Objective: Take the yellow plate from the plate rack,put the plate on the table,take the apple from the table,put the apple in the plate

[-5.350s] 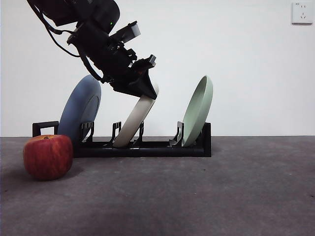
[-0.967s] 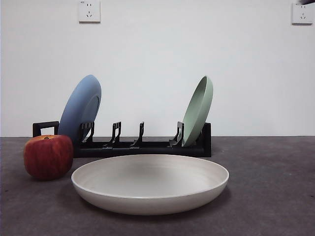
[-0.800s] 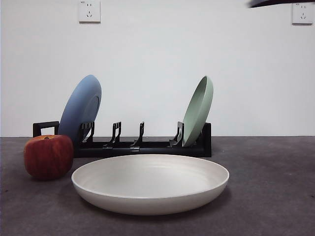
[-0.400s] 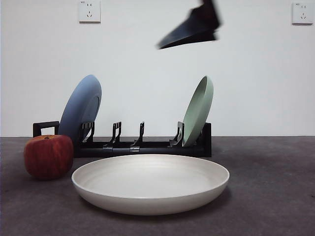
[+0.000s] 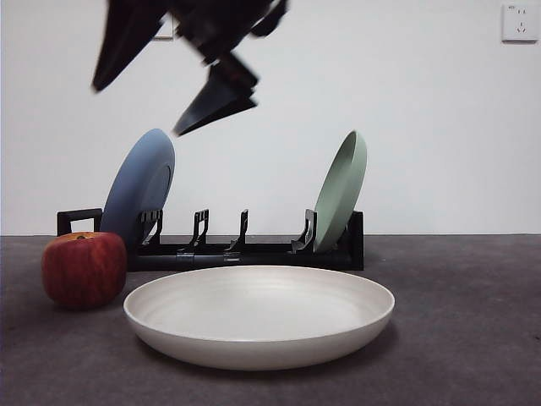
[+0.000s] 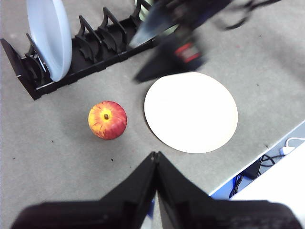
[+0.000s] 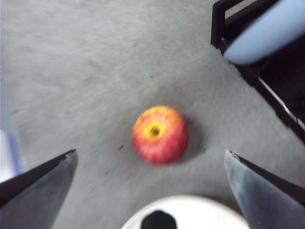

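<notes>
The yellow plate [image 5: 259, 315] lies flat on the table [image 5: 456, 338], in front of the plate rack [image 5: 245, 252]. Just left of the plate sits the red apple [image 5: 84, 268], touching nothing. My right gripper [image 5: 135, 110] hangs open and blurred high above the apple and the rack's left end. In the right wrist view the apple [image 7: 159, 134] lies between its spread jaws, well below them, with the plate's rim [image 7: 214, 207] beside it. My left gripper [image 6: 155, 155] is shut and empty, high over the table's front, looking down on apple [image 6: 107, 119] and plate [image 6: 190, 112].
A blue plate [image 5: 139, 186] leans in the rack's left end behind the apple, and a pale green plate [image 5: 342, 190] stands at its right end. The rack's handle [image 5: 76, 220] is just behind the apple. The table's edge [image 6: 267, 152] runs close beside the yellow plate.
The yellow plate has left the rack and now lies on the table. In the last second the right gripper swept in from the upper right, moving left and down to above the apple.
</notes>
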Action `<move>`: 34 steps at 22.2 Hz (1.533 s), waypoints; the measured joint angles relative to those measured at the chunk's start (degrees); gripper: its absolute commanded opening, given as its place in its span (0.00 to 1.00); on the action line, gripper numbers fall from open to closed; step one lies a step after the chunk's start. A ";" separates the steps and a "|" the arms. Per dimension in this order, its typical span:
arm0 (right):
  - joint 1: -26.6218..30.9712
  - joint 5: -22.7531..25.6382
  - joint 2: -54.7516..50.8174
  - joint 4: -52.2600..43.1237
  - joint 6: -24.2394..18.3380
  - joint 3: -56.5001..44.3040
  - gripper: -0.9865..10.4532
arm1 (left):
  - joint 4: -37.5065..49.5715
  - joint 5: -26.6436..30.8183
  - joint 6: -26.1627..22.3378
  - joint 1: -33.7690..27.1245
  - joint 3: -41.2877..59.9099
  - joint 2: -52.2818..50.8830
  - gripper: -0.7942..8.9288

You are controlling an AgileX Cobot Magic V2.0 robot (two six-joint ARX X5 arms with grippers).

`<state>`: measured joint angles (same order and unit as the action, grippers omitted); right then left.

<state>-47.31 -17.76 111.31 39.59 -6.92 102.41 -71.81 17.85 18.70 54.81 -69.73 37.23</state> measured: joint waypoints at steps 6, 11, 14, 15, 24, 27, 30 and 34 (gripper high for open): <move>-3.02 3.04 13.29 1.03 -0.17 12.41 0.67 | -1.03 0.00 -0.02 0.00 0.00 -0.09 0.07; -4.02 4.79 20.06 1.11 1.55 16.11 0.67 | -1.03 -0.02 -0.26 0.00 0.00 -0.09 0.07; -4.00 6.01 21.29 1.44 1.95 16.15 0.67 | -1.22 0.00 -0.68 0.00 0.00 -0.09 0.07; -3.98 6.03 21.40 1.42 2.05 16.20 0.67 | -1.42 0.00 -0.68 0.00 0.00 -0.09 0.07; -4.37 6.03 26.25 3.45 3.54 16.57 0.67 | -1.51 0.00 -2.10 0.00 0.00 -0.09 0.07; -4.96 7.21 26.27 3.15 3.91 16.57 0.57 | -1.51 0.00 -2.19 0.00 0.00 -0.09 0.07; -5.14 7.50 26.27 4.37 5.03 16.57 0.30 | -1.51 0.00 -2.19 0.00 0.00 -0.09 0.07; -5.11 7.52 26.27 5.70 5.73 16.57 0.08 | -1.51 0.00 -2.21 0.00 0.00 -0.09 0.07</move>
<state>-52.42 -10.24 137.58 45.30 -1.19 118.98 -73.32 17.85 16.49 54.81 -69.73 37.15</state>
